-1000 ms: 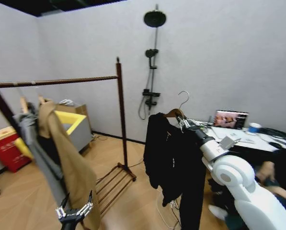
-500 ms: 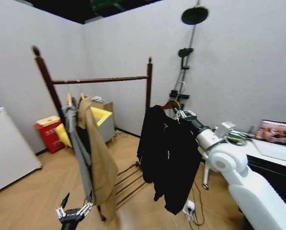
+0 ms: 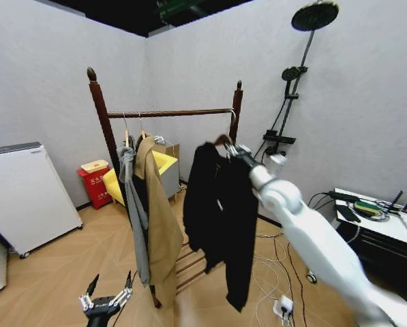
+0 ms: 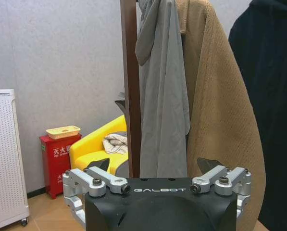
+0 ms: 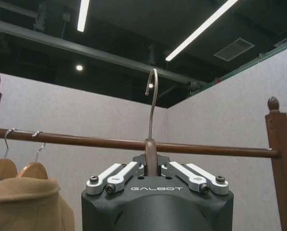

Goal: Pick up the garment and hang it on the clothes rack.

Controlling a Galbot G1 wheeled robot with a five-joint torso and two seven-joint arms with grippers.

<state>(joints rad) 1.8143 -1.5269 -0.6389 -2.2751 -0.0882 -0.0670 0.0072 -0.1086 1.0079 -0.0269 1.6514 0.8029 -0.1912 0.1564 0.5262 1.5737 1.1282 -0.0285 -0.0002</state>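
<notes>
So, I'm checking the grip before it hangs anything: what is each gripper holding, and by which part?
The right gripper is shut on the black coat's wooden hanger, at the neck below the hook. The left gripper is open, holding nothing.

The right arm reaches forward and up, fully stretched, its pincer (image 3: pixel 236 151) clamped at head height. The left pincer (image 3: pixel 106 300) hangs low, fingers (image 4: pixel 93 179) spread wide apart.

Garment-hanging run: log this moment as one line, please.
right claw: shut on hanger, holding garment raised | clothes rack: bar just ahead, hook not on it | left claw: open, low, idle
</notes>
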